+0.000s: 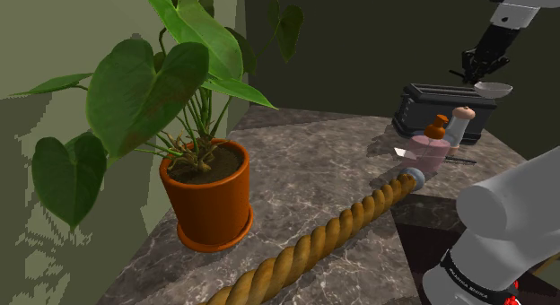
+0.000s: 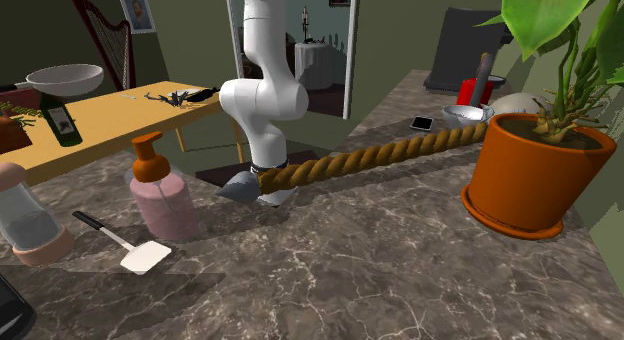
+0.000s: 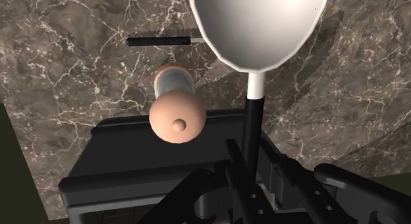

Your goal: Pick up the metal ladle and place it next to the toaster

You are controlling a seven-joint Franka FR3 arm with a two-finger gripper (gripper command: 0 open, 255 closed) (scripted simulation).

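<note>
- the toaster (image 1: 440,110) is the big black box at the far right end of the table (image 1: 314,160) in the shoulder view. the ladle's bowl hangs in the air past its edge. going straight down would bring the bowl to the table beside the toaster.
- the soap bottle (image 1: 431,143) with the orange pump and the tall grinder (image 1: 460,122) stand close on the near side of the toaster. a low sweep that way could knock them over. the grinder looks easy to tip.
- the white spatula (image 1: 401,152) lies just by the bottle. so the free spot there looks small, and the ladle could land on top of it.
- the ladle has a long thin black handle and a round pale bowl at the end. a fast move might make it swing or slip in the grip.
- the arm (image 1: 507,21) comes in at the top right of the shoulder view, high over the table, with the hand pointing down at the toaster.
- the fingers (image 3: 232,165) are pinching the ladle's black handle, and the bowl sticks out past them.
</note>
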